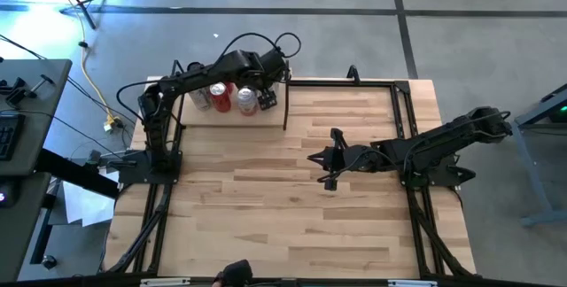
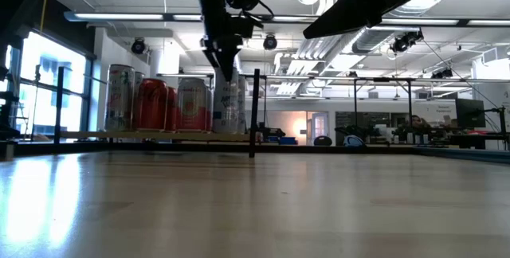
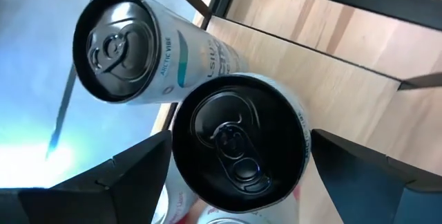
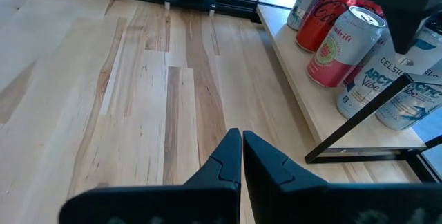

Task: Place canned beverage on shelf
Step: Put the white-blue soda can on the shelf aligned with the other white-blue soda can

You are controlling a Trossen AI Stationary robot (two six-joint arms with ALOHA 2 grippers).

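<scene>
Wood-plank table (image 1: 292, 207), shelf (image 1: 232, 116) at 11 o'clock: cans crowded upright. Left tool (image 3: 235, 165) spread wide around silver can (image 3: 238, 144) (apparently released); lifting crookedly could topple neighbours. Right tool (image 4: 242, 156) closed, empty.

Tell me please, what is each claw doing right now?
Left claw: open, fingers standing either side of a can on the shelf, not gripping it.
Right claw: closed, empty, above the table.
</scene>
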